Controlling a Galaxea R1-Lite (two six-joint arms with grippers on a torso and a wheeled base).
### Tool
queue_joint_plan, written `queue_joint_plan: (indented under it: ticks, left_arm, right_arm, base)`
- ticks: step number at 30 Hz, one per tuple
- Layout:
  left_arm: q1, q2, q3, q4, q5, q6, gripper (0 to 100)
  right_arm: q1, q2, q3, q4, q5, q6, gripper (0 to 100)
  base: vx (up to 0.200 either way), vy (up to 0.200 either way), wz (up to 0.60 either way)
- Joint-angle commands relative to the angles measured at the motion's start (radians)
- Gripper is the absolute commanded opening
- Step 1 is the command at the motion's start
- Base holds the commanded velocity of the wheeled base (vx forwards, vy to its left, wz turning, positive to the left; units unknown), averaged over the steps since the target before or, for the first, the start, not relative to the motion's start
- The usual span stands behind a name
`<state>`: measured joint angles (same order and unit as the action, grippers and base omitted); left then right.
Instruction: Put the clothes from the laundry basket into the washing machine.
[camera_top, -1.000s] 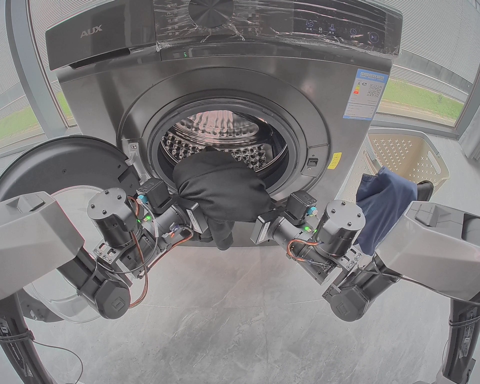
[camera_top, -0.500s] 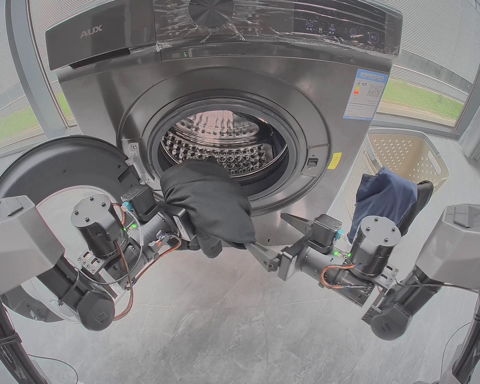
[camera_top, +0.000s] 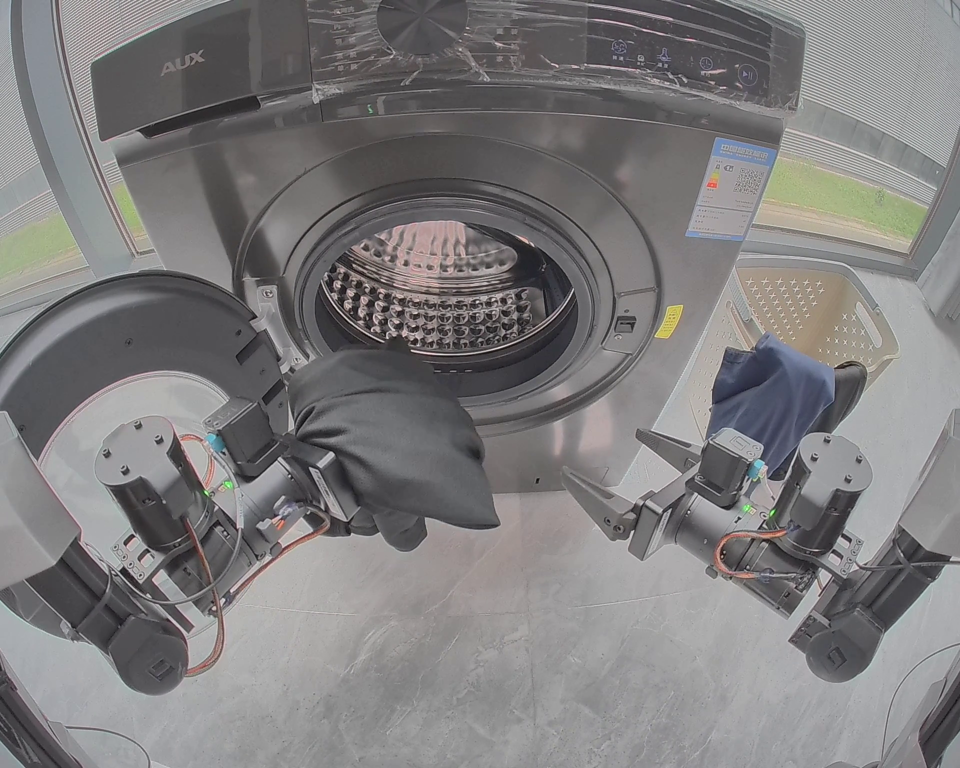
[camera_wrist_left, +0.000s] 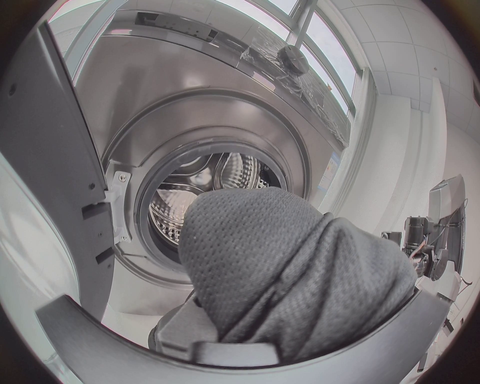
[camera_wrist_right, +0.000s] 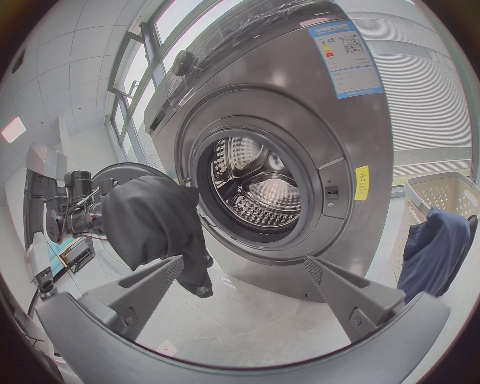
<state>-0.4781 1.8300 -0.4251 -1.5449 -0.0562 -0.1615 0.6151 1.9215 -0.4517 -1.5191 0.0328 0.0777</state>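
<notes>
left hand (camera_top: 350, 492) seemingly grips black garment (camera_top: 390, 445) outside drum (camera_top: 440, 290).

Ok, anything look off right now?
Yes. The black garment hangs from the left gripper outside the washer, at the lower edge of the door opening, while the drum looks empty. A blue garment is draped over the basket rim, hanging outside. The right gripper is open and empty.

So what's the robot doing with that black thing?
It's loading laundry. A black garment is draped over the left end effector, right in front of the open washing machine, not yet inside the drum. The right end effector is open and empty, off to the right. A blue garment hangs over the rim of the laundry basket.
</notes>
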Motion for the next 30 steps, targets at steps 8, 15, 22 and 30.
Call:
queue_joint_plan:
  ticks: [8,15,22,30]
  left_arm:
    - [-0.007,0.017,0.034,0.000,-0.042,0.028,0]
    - [-0.017,0.031,0.034,-0.001,-0.042,0.048,0]
    - [-0.028,0.045,0.034,-0.001,-0.042,0.050,0]
    - [-0.043,0.068,0.028,-0.001,-0.042,0.050,0]
  right_arm:
    - [-0.015,0.002,0.033,0.002,-0.013,0.002,100]
    - [-0.017,0.004,0.099,0.002,-0.014,-0.002,100]
    - [-0.006,0.004,0.111,0.001,-0.011,-0.002,100]
    - [0.000,0.002,0.128,0.001,-0.004,-0.004,100]
  base:
    - [0.075,0.000,0.00]
    - [0.200,0.000,0.00]
    - [0.200,0.000,0.00]
    - [0.175,0.000,0.00]
